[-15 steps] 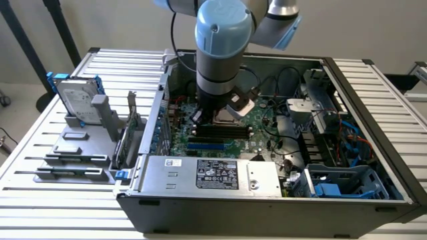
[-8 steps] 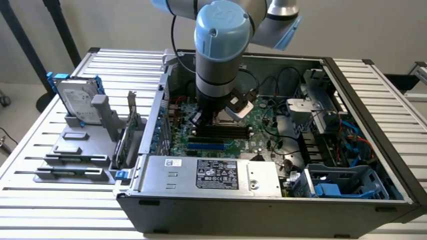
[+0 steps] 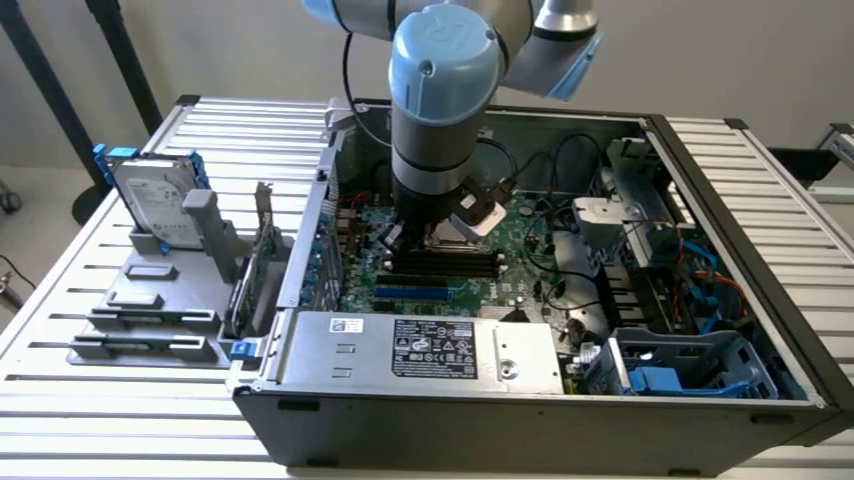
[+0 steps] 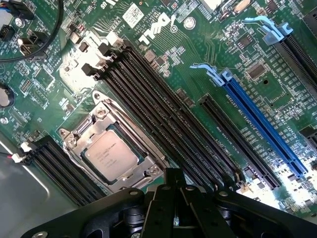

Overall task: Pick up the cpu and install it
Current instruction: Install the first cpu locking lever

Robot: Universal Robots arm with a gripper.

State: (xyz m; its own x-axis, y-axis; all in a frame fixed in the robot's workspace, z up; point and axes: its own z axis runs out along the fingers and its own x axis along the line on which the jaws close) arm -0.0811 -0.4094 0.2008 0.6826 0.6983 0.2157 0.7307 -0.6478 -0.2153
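In the wrist view the black metal claw [image 4: 174,198] is nearest the camera, its fingers pressed together with nothing between them. Just beyond its tips lies the cpu [image 4: 111,155], a small flat square chip with a silver-grey metal top, seated in the silver metal socket frame [image 4: 113,148] on the green motherboard [image 4: 198,64]; the claw is close to the chip but not touching it. Past the socket run four long black memory slots [image 4: 163,114], then a black expansion slot and a long blue expansion slot [image 4: 262,126], with a white printed brand name farther off.

In the exterior view the grey open computer case [image 3: 534,420] sits on a slatted metal worktop [image 3: 67,400], the grey power supply box [image 3: 414,350] at the near edge. The arm's grey and light-blue wrist [image 3: 441,120] reaches down over the middle of the board. At the exterior view's left, a silver hard drive in a blue bracket [image 3: 154,195] stands upright in a grey holder.
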